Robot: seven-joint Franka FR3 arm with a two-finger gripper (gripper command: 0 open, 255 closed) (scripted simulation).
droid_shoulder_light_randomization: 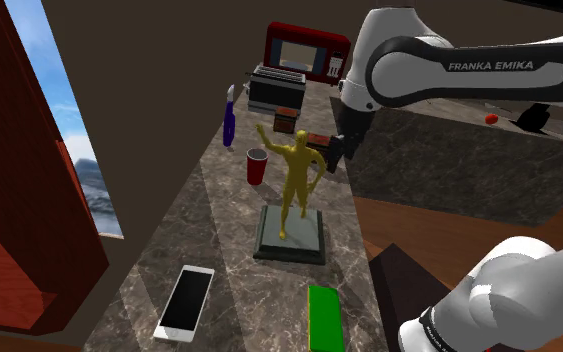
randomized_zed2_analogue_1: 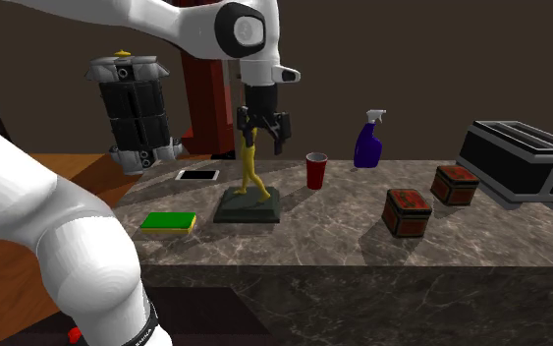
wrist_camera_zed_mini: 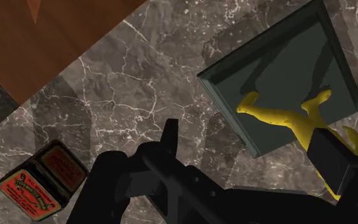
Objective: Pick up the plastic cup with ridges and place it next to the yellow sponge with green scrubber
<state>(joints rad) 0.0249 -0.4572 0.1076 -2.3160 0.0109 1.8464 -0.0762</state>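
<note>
Table with a marbled top, long, carries everything. Arm white, reaches over it. Toaster black, at the second exterior view's right end. Statue, a yellow figure upright on a dark square base, mid-table. Tool hangs above the table just beside the statue's upper body; its fingers stand wide apart and hold nothing. Spray bottle purple, upright, near the back edge. Two red tins near the toaster. Cup red, upright on the table between statue and spray bottle, apart from the tool. Sponge, green face up with a yellow edge, lies flat on the statue's other side, well apart from the cup. Phone flat near the sponge.
</note>
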